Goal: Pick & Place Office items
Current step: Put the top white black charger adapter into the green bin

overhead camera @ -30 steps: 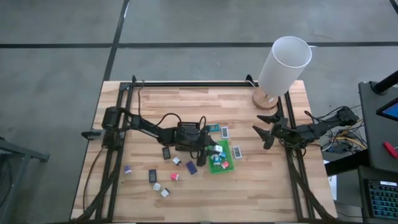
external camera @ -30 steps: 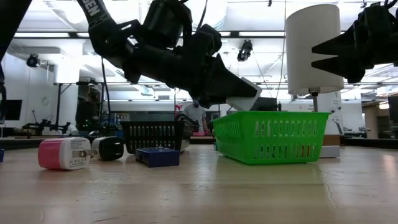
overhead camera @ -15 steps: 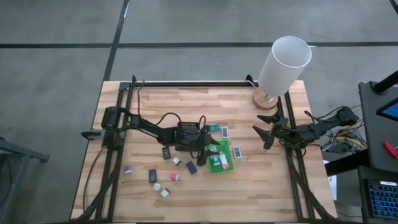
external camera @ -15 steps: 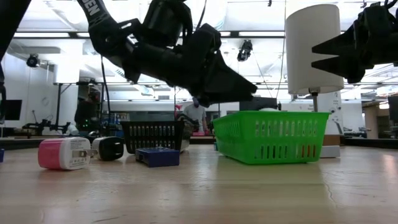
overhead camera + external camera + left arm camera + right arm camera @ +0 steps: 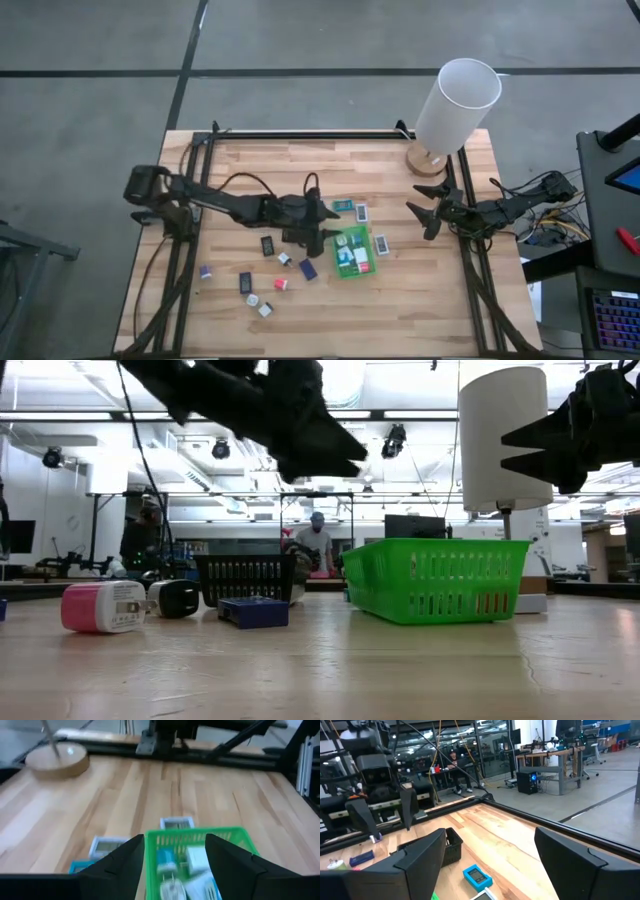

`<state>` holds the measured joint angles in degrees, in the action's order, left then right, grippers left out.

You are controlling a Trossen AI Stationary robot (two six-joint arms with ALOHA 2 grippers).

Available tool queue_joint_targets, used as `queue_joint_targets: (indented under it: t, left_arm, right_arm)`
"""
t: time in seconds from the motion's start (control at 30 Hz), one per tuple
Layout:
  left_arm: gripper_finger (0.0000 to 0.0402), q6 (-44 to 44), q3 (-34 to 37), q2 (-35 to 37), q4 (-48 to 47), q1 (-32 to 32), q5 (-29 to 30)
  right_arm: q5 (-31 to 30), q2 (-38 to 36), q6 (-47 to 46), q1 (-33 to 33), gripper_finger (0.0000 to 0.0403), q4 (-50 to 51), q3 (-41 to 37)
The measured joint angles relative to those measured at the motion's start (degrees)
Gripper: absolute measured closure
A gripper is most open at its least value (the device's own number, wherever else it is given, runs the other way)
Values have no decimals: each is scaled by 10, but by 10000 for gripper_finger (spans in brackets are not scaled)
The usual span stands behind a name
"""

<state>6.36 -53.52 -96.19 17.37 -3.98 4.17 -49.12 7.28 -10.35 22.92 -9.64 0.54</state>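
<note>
Small office items lie loose on the wooden table: a dark blue block (image 5: 308, 268), a pink-red one (image 5: 281, 284), white ones (image 5: 265, 309) and flat packets (image 5: 381, 243). Several more, white, teal and red, lie inside the green tray (image 5: 338, 272) (image 5: 440, 580). My left gripper (image 5: 326, 218) (image 5: 175, 840) hangs open above the tray's left end, with nothing between its fingers. My right gripper (image 5: 426, 212) (image 5: 512, 448) stands open at the table's right edge, high above the wood. A pink charger (image 5: 95, 607), a black one (image 5: 178, 598) and a dark blue block (image 5: 255, 610) rest on the table.
A black ribbed tray (image 5: 245, 578) (image 5: 454, 845) stands just left of the green one. A white-shaded lamp (image 5: 455, 105) on a round wooden base (image 5: 430, 160) occupies the far right corner. Black frame rails (image 5: 300, 134) run along the far and side edges. A person (image 5: 316, 545) stands in the room behind.
My left gripper has let go of a white piece, which now lies in the green tray. It has then risen well above the tray and drawn back toward the table's left edge, tipping closer to level.
</note>
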Motion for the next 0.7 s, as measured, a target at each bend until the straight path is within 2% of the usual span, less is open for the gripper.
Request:
queue_joint_targets:
  t: [0.2, 0.4, 0.53, 0.7]
  left_arm:
    - [184, 40, 7, 60, -123, -23, 56]
    - [184, 60, 46, 99, -210, -48, 104]
    - [184, 137, 74, 126, -270, -59, 108]
    - [184, 203, 111, 154, -282, -77, 109]
  right_arm:
    - [0, 0, 0, 0, 94, 0, 0]
    - [0, 0, 0, 0, 102, 0, 0]
    - [0, 0, 0, 0, 107, 0, 0]
    - [0, 0, 0, 0, 107, 0, 0]
